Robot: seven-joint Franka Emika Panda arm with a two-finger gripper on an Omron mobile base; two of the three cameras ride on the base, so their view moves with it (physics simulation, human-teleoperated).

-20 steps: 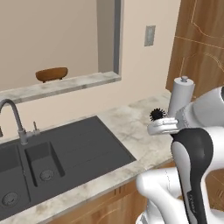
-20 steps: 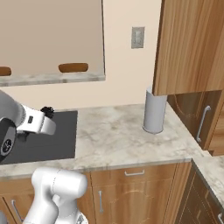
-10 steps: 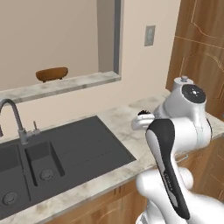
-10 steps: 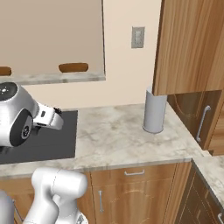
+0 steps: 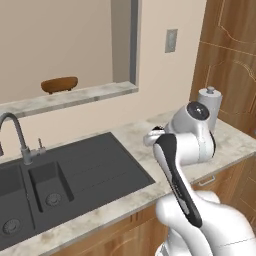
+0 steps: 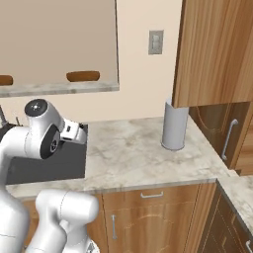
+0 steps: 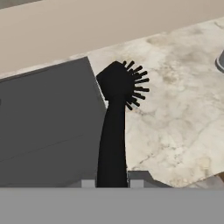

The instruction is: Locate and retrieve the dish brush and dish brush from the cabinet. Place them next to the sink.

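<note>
In the left base view the white arm rises from the lower right and bends over the marble tabletop point(image 5: 235, 142), its wrist reaching toward the right edge of the dark grey sink point(image 5: 75, 175). The sink's flat drainboard lies nearest the arm, its two basins sit further left, and the thin steel tap point(image 5: 17, 135) stands behind them. A grey cylinder with a small knob point(image 5: 210, 107) stands on the tabletop behind the arm. A brown chair back shows beyond the ledge above the sink.

In the right base view the arm comes up from the lower left, and its hand points toward the right edge of the sink point(image 6: 49, 165). The grey cylinder point(image 6: 175, 126) stands well apart from it to the right, under a wood-grain cabinet point(image 6: 217, 52). Two brown chair backs show beyond the ledge.

In the hand view the gripper point(image 7: 112, 183) is clamped narrowly on the handle of the black dish brush point(image 7: 116, 118). The brush points away from the hand, its round bristly head hanging over the seam where the sink point(image 7: 43, 118) meets the tabletop point(image 7: 175, 113), bristles turned toward the marble. Whether the head touches the surface I cannot tell.
</note>
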